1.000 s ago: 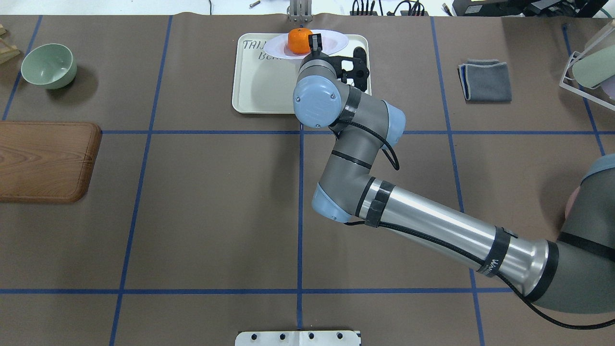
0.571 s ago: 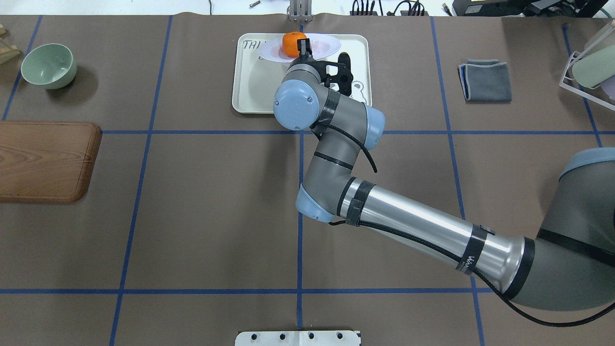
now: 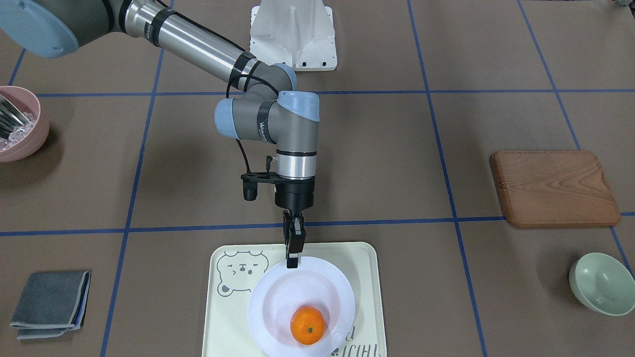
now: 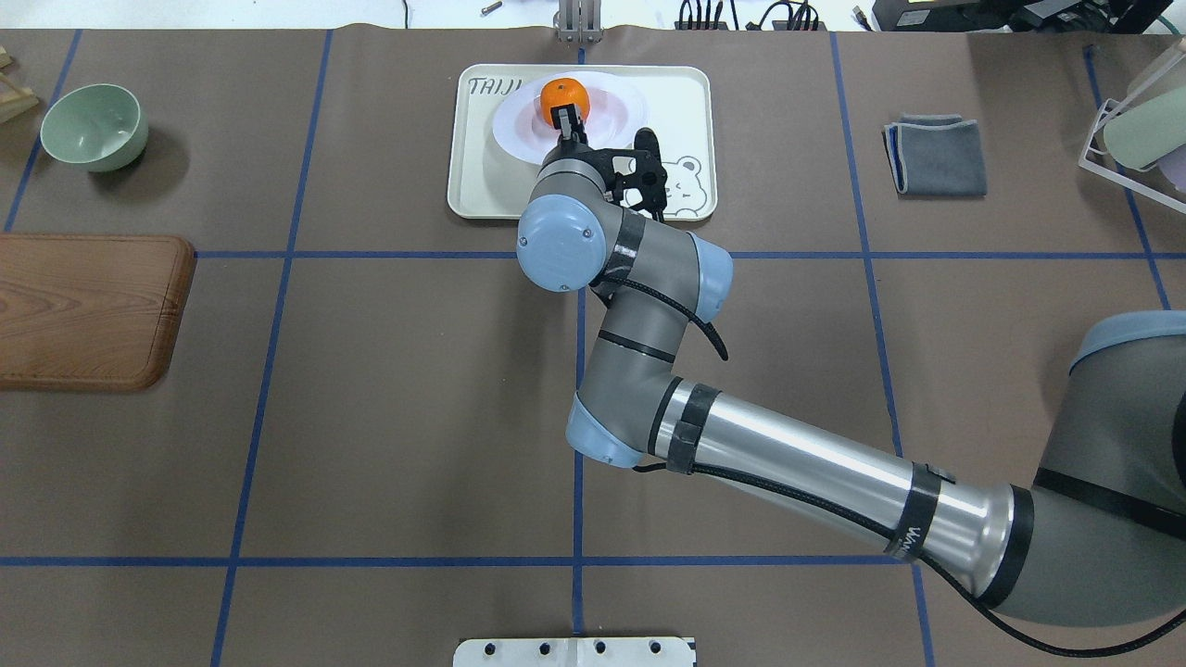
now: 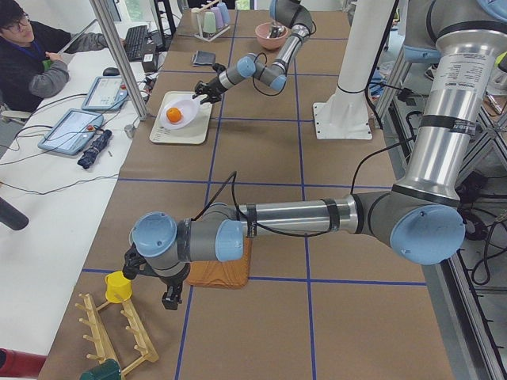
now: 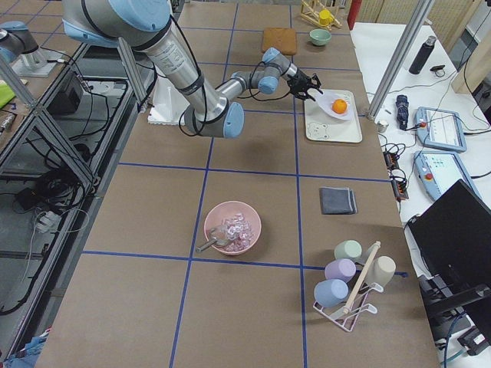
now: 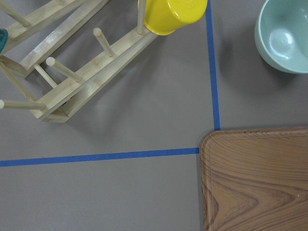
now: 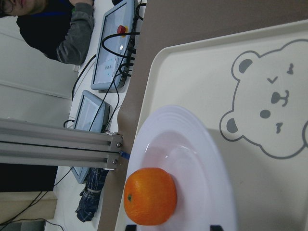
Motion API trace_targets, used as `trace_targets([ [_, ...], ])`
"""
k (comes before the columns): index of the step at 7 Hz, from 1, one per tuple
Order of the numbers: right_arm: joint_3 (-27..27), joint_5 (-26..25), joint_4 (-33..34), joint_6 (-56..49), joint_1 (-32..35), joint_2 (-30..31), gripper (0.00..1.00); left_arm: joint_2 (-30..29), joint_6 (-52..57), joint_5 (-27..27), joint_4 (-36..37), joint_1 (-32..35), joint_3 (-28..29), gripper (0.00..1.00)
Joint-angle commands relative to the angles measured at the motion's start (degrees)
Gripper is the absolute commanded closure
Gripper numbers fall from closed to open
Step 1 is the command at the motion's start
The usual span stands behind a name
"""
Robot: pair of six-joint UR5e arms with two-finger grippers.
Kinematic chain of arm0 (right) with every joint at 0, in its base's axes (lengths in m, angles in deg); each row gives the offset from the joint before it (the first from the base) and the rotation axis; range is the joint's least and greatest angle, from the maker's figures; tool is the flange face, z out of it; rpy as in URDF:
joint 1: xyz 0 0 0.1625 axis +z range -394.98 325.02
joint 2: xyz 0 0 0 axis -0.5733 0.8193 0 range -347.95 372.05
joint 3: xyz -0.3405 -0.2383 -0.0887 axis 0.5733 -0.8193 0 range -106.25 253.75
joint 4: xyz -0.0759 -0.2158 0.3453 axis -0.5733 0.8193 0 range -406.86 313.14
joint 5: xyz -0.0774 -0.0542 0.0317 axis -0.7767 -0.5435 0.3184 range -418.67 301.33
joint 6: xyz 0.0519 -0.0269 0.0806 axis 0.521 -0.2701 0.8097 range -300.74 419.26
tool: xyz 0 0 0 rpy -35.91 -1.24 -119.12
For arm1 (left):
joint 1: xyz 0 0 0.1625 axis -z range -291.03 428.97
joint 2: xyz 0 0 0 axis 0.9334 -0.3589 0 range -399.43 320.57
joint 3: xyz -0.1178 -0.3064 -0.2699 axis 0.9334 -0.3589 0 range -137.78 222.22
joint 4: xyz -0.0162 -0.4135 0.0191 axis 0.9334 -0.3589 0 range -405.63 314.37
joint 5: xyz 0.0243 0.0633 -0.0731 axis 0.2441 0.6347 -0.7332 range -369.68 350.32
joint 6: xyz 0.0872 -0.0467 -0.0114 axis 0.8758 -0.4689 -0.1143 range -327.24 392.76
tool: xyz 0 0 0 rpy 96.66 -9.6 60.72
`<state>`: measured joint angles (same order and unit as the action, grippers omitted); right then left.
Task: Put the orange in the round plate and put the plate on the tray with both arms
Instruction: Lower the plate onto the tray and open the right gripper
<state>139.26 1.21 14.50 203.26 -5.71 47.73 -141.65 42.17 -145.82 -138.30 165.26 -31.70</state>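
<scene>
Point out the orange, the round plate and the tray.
orange [image 3: 307, 325], front-facing view, middle of the fruit.
round plate [image 3: 259, 307], front-facing view, bare rim on the view's left.
tray [image 3: 367, 302], front-facing view, bare surface beside the plate.

Brown-papered table w/ blue tape grid: pale-green bowl near wooden board on one side, folded grey cloth on the other, white base mount at the robot's edge. Pink bowl holds clear ice-like bits + a metal utensil; near it a white wire rack w/ pastel cups. Wooden peg rack carries a yellow cup; a seated person is at the white side table w/ tablets & a dark folded umbrella.
</scene>
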Motion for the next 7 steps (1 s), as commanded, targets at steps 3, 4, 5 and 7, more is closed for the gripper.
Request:
trace_targets([
  [3, 19.6, 7.0, 6.4, -14.7, -1.9, 8.5, 0.0, 0.0, 0.0, 0.0, 0.0, 0.0, 0.0, 0.02],
  [4, 24.9, 13.1, 12.7, -22.4, 0.4, 10.3, 0.0, 0.1, 0.0, 0.0, 0.0, 0.0, 0.0, 0.02],
  [5, 28.2, 19.1, 16.6, -29.5, 3.8, 11.7, 0.0, 0.1, 0.1, -0.1, 0.0, 0.0, 0.0, 0.02],
  [7, 34.1, 32.4, 20.0, -49.9, 9.1, 18.7, 0.0, 0.1, 0.1, -0.1, 0.0, 0.0, 0.0, 0.02],
])
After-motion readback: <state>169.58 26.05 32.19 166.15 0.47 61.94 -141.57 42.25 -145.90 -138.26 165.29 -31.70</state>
